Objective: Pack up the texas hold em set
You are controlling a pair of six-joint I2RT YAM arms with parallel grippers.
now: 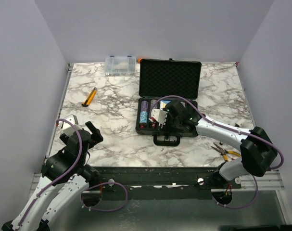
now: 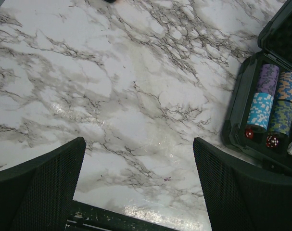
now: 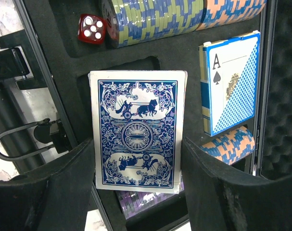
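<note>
The black case [image 1: 146,129] lies open at the table's middle, with its foam-lined lid [image 1: 170,77] upright and its handle [image 1: 167,140] facing me. Chip stacks [image 1: 145,113] fill the left slots. My right gripper [image 1: 161,117] hovers over the tray, shut on a blue-white card deck [image 3: 137,125] held by its long edges above an empty slot. A second boxed deck [image 3: 230,86], a red die [image 3: 91,28] and more chips [image 3: 155,19] lie around it. My left gripper [image 1: 82,132] is open and empty over bare marble at the front left. Its view shows the case [image 2: 237,96], chips [image 2: 261,106] and red dice [image 2: 272,141].
A small clear organizer box [image 1: 120,65] stands at the back, left of the lid. An orange-handled tool [image 1: 89,96] lies at the left. Pliers [image 1: 225,152] lie at the front right beside my right arm. The table's dark front edge [image 2: 117,219] is just below my left fingers.
</note>
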